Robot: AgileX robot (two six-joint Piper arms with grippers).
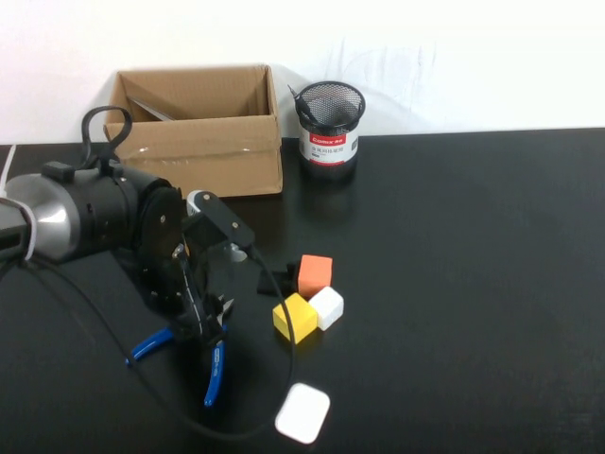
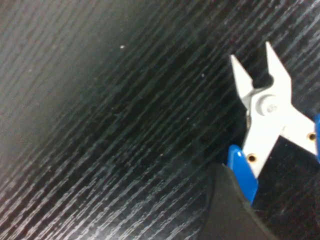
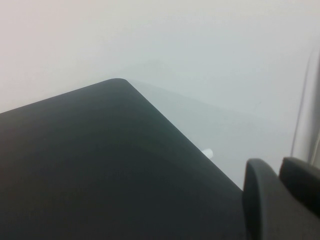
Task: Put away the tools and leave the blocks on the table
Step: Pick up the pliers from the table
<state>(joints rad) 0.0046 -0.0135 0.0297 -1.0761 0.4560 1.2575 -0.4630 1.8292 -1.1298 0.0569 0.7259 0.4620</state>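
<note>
The blue-handled cutting pliers (image 1: 214, 364) lie on the black table (image 1: 454, 284) at the front left, handles spread. My left gripper (image 1: 204, 323) is down over their head, open, with one finger (image 2: 232, 212) beside a blue handle (image 2: 241, 167); the steel head (image 2: 267, 100) shows just ahead. The orange block (image 1: 315, 274), yellow block (image 1: 295, 317), white block (image 1: 327, 307) and a flat black piece (image 1: 274, 279) sit together at mid-table. A thin black rod (image 1: 294, 96) leans out of the mesh cup. Scissors and screwdriver are out of view. My right gripper (image 3: 278, 176) is shut, off to the side over a table corner (image 3: 120, 82).
An open cardboard box (image 1: 203, 132) stands at the back left, with a black mesh cup (image 1: 329, 118) next to it. A flat white rounded-square case (image 1: 302, 412) lies near the front edge. The left arm's cable (image 1: 274, 312) loops between pliers and blocks.
</note>
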